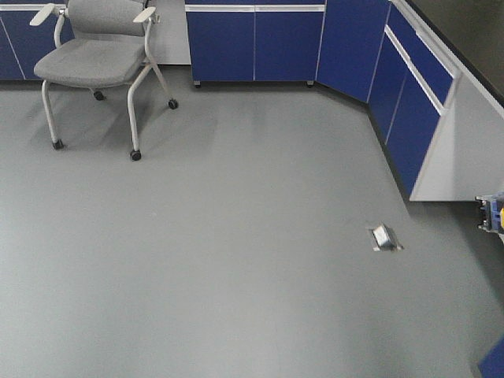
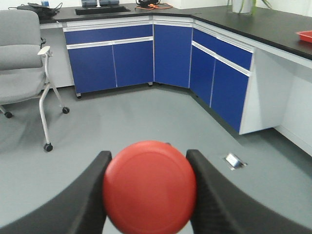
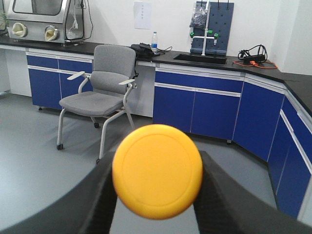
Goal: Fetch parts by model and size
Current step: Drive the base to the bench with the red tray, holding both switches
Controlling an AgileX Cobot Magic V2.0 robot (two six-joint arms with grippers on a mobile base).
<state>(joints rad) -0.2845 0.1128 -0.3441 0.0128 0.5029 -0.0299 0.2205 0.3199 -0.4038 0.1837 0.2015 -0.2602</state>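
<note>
In the left wrist view a round red mushroom cap (image 2: 149,186) of a push-button switch fills the space between the two black fingers (image 2: 90,195); my left gripper (image 2: 148,187) is shut on it. The right wrist view shows a yellow mushroom cap (image 3: 157,170) held the same way, with my right gripper (image 3: 157,183) shut on it. Both switch bodies are hidden behind their caps. Neither gripper appears in the front view, apart from a small yellow and blue thing (image 1: 494,213) at the right edge.
Grey floor stretches ahead. A grey wheeled chair (image 1: 98,55) stands at the back left. Blue cabinets (image 1: 253,43) line the back wall and the right side (image 1: 409,110) under a black counter. A small metal floor socket (image 1: 383,237) sits in the floor at right.
</note>
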